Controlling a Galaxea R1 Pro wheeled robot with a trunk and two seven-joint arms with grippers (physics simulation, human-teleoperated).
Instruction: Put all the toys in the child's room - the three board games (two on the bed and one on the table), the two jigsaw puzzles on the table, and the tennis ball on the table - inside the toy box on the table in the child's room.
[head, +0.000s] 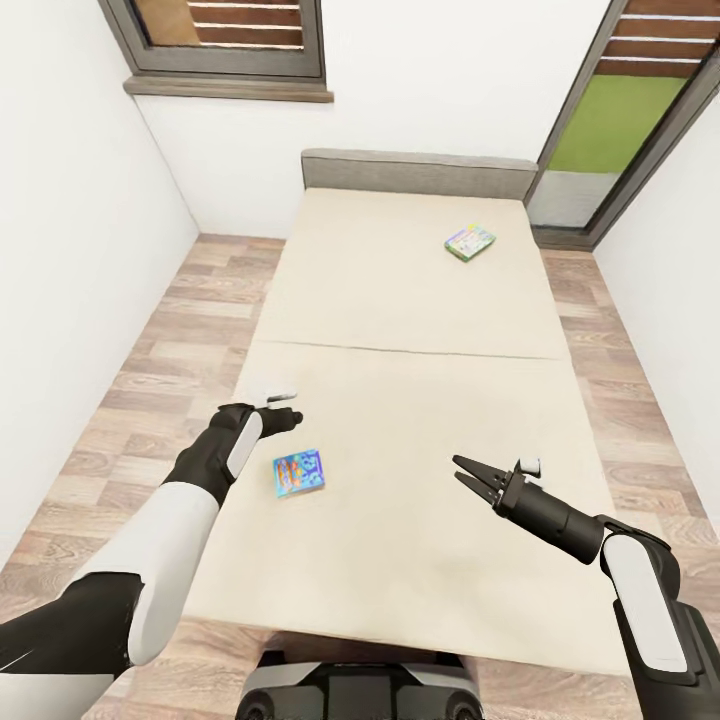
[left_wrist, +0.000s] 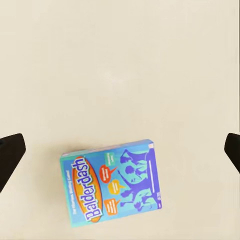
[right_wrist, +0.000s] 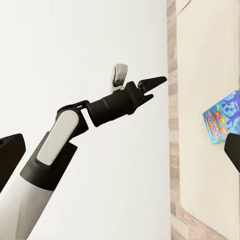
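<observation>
While the left gripper (left_wrist: 120, 150) hung over the bed (head: 420, 420) near its foot edge, its fingers stood wide apart either side of the Balderdash board game (head: 298, 472), which lay flat on the mattress close to the bed's left edge. A clean pick probably needed the gripper shifted squarely over the box before descending. Farther right, the right gripper (head: 472, 478) hovered with its fingers wide apart, holding nothing. Toward the headboard, near the right edge, lay the second board game (head: 470, 241).
</observation>
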